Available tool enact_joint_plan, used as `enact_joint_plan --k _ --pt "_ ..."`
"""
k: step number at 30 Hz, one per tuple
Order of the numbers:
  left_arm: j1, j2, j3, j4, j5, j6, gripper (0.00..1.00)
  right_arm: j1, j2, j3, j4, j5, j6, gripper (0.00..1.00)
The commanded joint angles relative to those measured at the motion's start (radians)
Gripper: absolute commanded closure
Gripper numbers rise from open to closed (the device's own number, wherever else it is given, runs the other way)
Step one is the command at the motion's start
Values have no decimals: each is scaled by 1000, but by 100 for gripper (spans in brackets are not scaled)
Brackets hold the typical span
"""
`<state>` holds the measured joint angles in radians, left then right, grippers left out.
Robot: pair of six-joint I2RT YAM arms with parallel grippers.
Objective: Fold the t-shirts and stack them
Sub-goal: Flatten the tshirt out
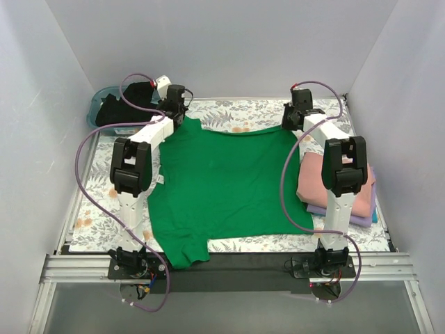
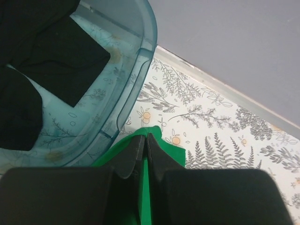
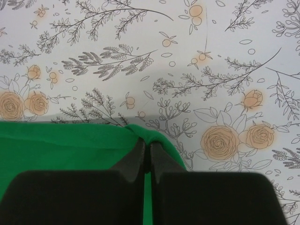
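Floral-print table: your green t-shirt lies flat mid-table. L gripper & R gripper each have jaws pinched on 1 far corner. Teal tub, far left, holds the black t-shirt. Pink t-shirt sits atop lavender t-shirt at right.

White arm links, black joint housings, purple cables.

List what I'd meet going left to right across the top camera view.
teal tub → left gripper → green t-shirt → right gripper → salmon pink t-shirt
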<state>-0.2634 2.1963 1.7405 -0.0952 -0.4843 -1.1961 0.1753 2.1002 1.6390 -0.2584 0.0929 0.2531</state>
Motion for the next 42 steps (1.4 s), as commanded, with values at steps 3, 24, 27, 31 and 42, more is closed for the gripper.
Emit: enact_joint_plan --k 3,24,27,31,42 --pt "9 -315 -198 58 -39 -43 100 -20 -168 -68 38 -180 -29 99" --pt "4 -1546 11 -334 343 -122 100 10 -1438 63 -363 -481 21 99" --pt "4 -1517 132 -371 328 -105 100 10 -1413 142 -374 -504 23 99" --pt "6 -1482 174 -382 291 -85 100 9 -1382 137 -372 -481 20 99" --pt "6 -1293 -347 -203 -117 -17 100 10 -1284 -376 -132 -302 20 99"
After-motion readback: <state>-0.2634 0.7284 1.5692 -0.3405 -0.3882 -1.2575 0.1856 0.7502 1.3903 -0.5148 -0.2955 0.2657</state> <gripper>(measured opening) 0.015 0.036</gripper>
